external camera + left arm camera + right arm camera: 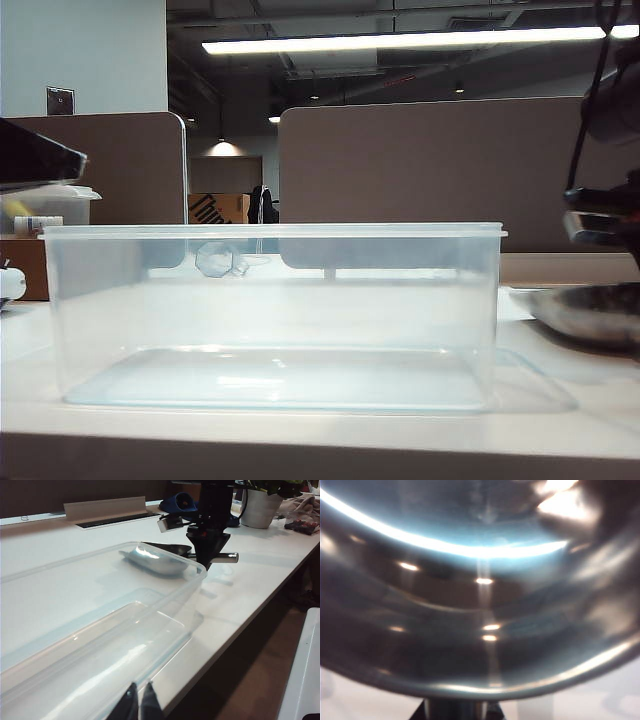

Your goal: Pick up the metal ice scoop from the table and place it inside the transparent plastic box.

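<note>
The metal ice scoop [155, 560] lies on the white table [240, 595] just beyond the far end of the transparent plastic box [165, 605]. My right gripper [206, 562] stands straight down over the scoop's tubular handle [227, 557]. In the right wrist view the shiny trough [480, 605] fills the picture, and the right gripper [457, 712] has a dark finger pressed against each side of the handle. In the exterior view the empty box [270, 232] fills the middle, with the scoop [585, 315] low at the right under the right arm [600, 215]. My left gripper [139, 692] hangs shut above the box's near end.
The table's front edge [250, 615] drops off close beside the box. At the back stand a white plant pot [260, 507], a blue object [180, 502] and a grey strip [107, 510]. A smaller lidded tub [50, 205] sits far left.
</note>
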`<state>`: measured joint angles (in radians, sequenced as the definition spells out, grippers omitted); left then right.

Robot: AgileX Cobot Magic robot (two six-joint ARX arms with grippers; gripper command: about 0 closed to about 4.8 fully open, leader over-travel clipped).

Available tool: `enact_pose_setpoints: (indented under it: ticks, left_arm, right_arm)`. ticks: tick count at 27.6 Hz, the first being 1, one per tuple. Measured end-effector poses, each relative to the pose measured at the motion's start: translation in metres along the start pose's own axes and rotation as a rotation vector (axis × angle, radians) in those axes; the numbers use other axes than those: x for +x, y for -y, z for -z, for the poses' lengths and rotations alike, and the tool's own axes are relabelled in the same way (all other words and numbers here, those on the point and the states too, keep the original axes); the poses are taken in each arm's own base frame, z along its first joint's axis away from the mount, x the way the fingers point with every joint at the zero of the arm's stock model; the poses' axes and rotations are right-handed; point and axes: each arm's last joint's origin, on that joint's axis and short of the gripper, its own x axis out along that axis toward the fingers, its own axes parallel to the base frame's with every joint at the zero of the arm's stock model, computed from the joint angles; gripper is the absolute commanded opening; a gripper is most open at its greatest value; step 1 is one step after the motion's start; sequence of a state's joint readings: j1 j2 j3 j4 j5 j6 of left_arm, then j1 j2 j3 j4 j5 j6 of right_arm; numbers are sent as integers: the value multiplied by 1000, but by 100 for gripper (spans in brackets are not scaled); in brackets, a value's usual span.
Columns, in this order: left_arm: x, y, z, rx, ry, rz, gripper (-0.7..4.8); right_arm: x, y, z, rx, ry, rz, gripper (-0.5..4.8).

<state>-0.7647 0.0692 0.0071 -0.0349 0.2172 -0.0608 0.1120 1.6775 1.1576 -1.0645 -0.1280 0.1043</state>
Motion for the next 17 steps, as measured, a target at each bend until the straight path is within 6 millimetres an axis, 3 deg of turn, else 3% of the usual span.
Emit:
enact_pose_setpoints:
  ticks: [6, 9, 14, 17]
  left_arm:
    - [0, 0, 0, 0, 0, 0, 21]
    - [0, -2, 0, -2, 2, -11, 21]
    - [-5, -17, -1, -18, 14, -144, 21]
    - [-8, -25, -2, -24, 23, -226, 21]
  right_arm:
    - [-1, -4, 1, -41, 8, 22, -6]
    - [-11, -5, 6, -52, 47, 42, -6]
    - [-59, -13, 22, -119, 329, 16, -6]
    - [-92, -25, 37, -280, 523, -39, -6]
